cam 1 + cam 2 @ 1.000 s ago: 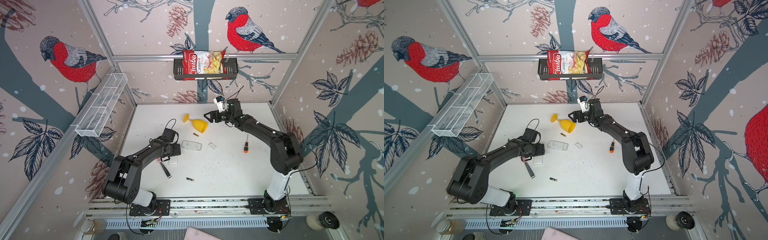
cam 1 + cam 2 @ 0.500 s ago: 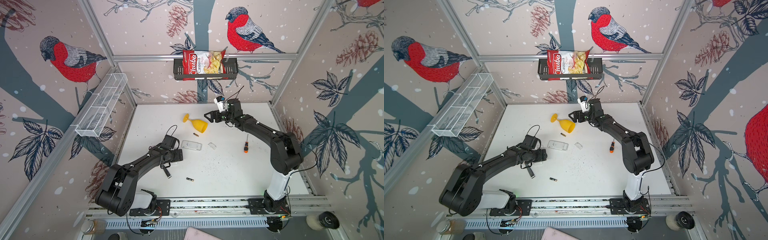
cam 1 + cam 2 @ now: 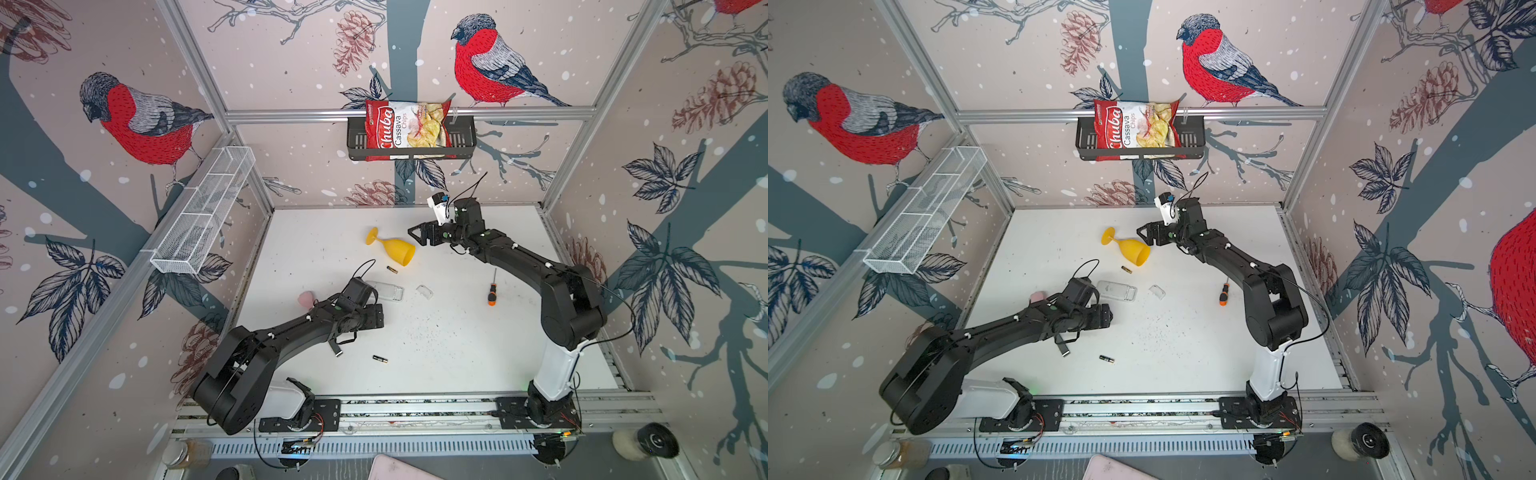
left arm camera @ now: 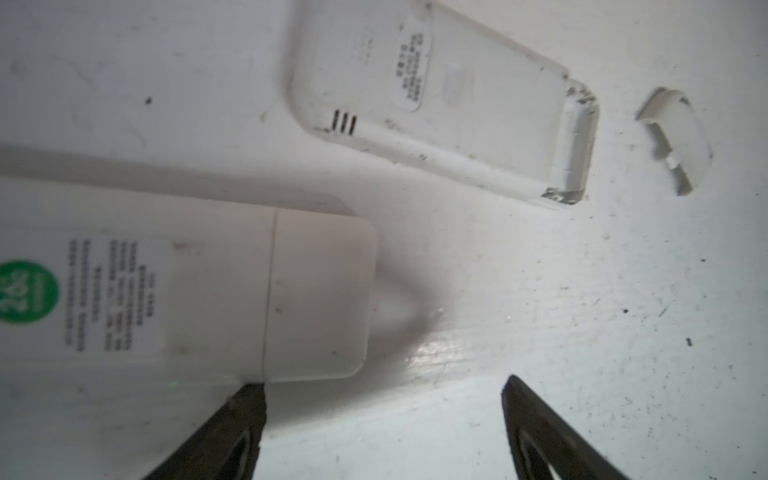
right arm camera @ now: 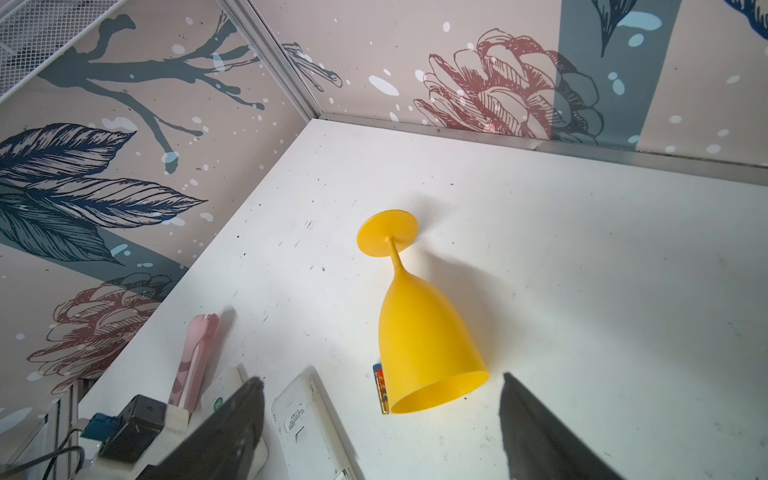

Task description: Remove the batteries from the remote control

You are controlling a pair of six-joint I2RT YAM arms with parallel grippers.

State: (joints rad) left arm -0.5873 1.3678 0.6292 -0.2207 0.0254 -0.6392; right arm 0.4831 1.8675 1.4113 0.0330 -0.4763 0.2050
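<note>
A white remote control (image 3: 386,291) (image 4: 436,104) lies face down mid-table, the compartment at its end uncovered, and its small cover (image 3: 424,291) (image 4: 673,137) lies apart beside it. One of the batteries (image 3: 392,270) (image 5: 381,388) rests against the rim of a yellow goblet; another (image 3: 380,359) (image 3: 1106,359) lies nearer the front. My left gripper (image 3: 380,318) (image 4: 382,390) is open and empty, low over the table. One of its fingers is beside a second white remote (image 4: 187,291) with a green sticker and a closed cover. My right gripper (image 3: 419,235) (image 5: 381,378) hangs open and empty to the right of the goblet.
The yellow goblet (image 3: 392,249) (image 5: 424,332) lies on its side at the back. An orange-handled screwdriver (image 3: 492,293) lies at the right. A pink utensil (image 3: 306,299) (image 5: 195,357) and a thin black piece (image 3: 336,349) sit by the left arm.
My left gripper has moved right and toward the front, away from the green-sticker remote, and its jaws have widened a little. The right arm has stayed put.
</note>
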